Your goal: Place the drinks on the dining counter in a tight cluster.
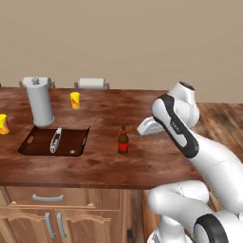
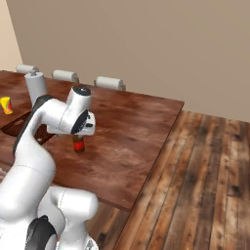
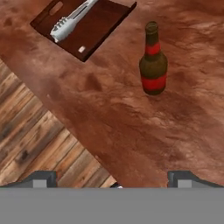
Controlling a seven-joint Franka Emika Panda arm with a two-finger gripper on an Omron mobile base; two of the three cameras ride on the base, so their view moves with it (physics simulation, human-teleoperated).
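Observation:
A small dark brown bottle with a red label (image 1: 123,141) (image 2: 78,145) (image 3: 153,61) stands upright on the dark reddish-brown dining counter (image 1: 142,162) (image 2: 132,127) (image 3: 131,127), just right of the dark brown tray. My gripper (image 1: 142,130) (image 3: 113,180) hovers above the counter to the bottle's right, near the counter's front edge. Its two tips stand far apart, open, with nothing between them, well short of the bottle. The olive-yellow bottle and the white bottle are out of view.
A pair of grey tongs (image 1: 56,140) (image 3: 72,22) lies on the dark brown tray. A tall grey cylinder (image 1: 39,100) (image 2: 35,85) stands behind it. Two yellow cups (image 1: 75,100) (image 1: 3,123) sit at the left. Chair backs (image 1: 91,83) (image 2: 110,83) line the far edge.

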